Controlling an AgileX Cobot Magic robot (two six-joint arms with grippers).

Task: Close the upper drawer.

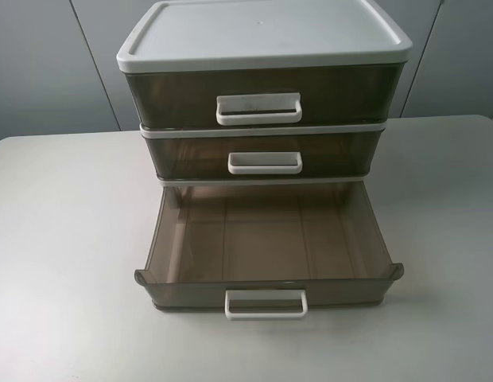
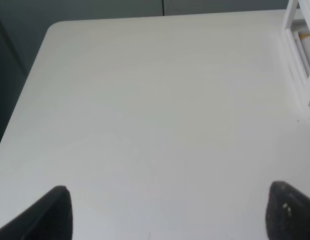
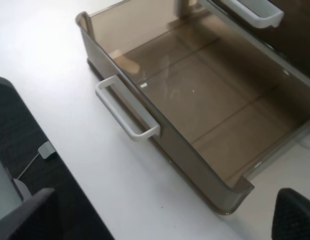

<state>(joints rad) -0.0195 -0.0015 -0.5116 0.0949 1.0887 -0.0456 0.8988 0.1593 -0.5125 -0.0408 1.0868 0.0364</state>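
The upper drawer (image 1: 262, 91) sat in the white-topped cabinet (image 1: 262, 36), just proud of the middle drawer. The left gripper (image 2: 167, 212) hung spread and empty above the table (image 2: 155, 110); the right gripper (image 3: 162, 220), likewise spread, hovered near the pulled-out bottom drawer (image 3: 195, 105).

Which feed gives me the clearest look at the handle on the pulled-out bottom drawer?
The right wrist view: the bottom drawer's handle sits close and large, with its whole white loop visible on the drawer front. The exterior high view shows the same handle smaller, seen from above and in front. The left wrist view shows only table and a sliver of the cabinet's edge.
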